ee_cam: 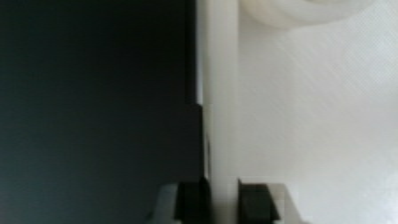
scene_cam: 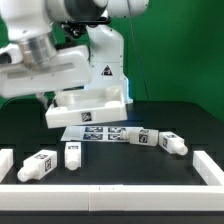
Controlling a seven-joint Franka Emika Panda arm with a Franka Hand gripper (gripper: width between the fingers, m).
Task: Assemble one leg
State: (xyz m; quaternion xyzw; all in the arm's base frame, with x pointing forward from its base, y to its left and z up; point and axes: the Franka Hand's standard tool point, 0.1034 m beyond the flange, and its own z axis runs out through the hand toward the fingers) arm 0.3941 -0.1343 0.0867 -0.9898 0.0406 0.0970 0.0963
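My gripper [ee_cam: 224, 192] is shut on the edge of the large white tray-shaped panel [ee_cam: 302, 120], with one dark finger [ee_cam: 185, 203] on each side of its wall. In the exterior view the panel [scene_cam: 95, 105] hangs tilted above the table, held at its left end under the arm. Four small white legs with square tags lie on the black table: two at the exterior view's left [scene_cam: 40, 165] [scene_cam: 72, 154] and two at its right [scene_cam: 150, 137] [scene_cam: 173, 144]. None of them is in the gripper.
The marker board [scene_cam: 105, 132] lies flat under the lifted panel. A low white rail [scene_cam: 110, 190] borders the table's front, with side pieces at the left [scene_cam: 6, 160] and right [scene_cam: 207, 166]. A green wall stands behind.
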